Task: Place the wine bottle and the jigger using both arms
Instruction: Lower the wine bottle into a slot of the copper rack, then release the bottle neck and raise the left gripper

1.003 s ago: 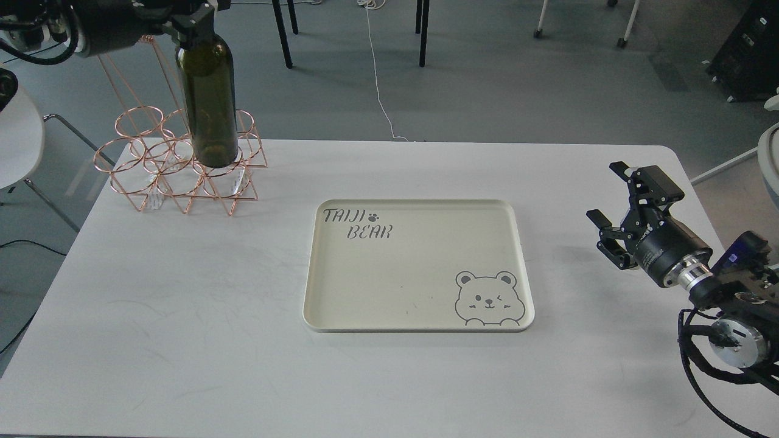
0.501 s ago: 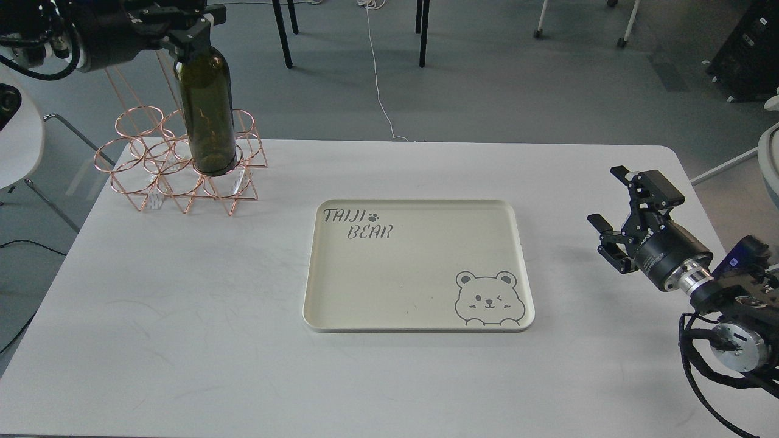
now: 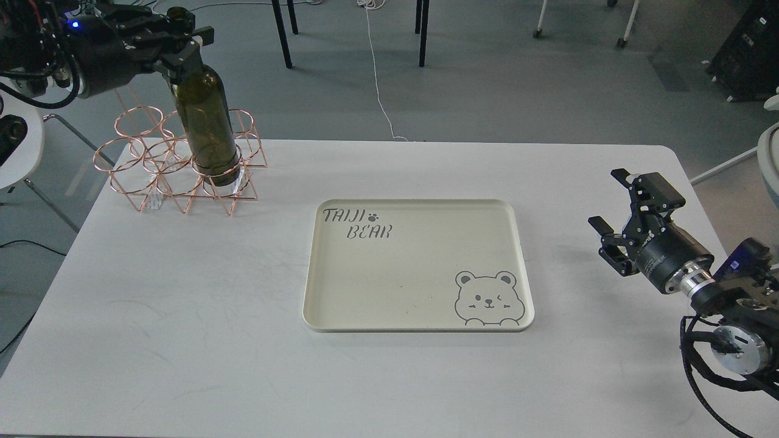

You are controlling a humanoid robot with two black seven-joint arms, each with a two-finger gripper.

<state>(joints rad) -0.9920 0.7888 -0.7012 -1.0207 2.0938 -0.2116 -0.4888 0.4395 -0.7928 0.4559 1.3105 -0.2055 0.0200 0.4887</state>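
The left gripper (image 3: 176, 38) is clamped around the neck of the wine bottle (image 3: 206, 125), just below its open mouth. The bottle is dark olive glass with no label, tilted slightly, its base sitting in a front ring of the copper wire rack (image 3: 159, 176) at the table's far left corner. The rack's other rings show nothing in them.

The right gripper (image 3: 618, 219) hangs above the table's right side, fingers spread apart with nothing between them; white lettering on its body is too small to read.

Between the two arms lies a cream tray (image 3: 420, 325) with a raised rim. It reads "TAIJI BEAR" with a paw print at its far left corner, and a winking bear (image 3: 489, 299) is drawn at its near right corner. The tray holds nothing.

The white table (image 3: 182, 340) is bare along the near edge and across its left half in front of the rack, and a clear strip separates the tray from the right gripper. The jigger is not visible.
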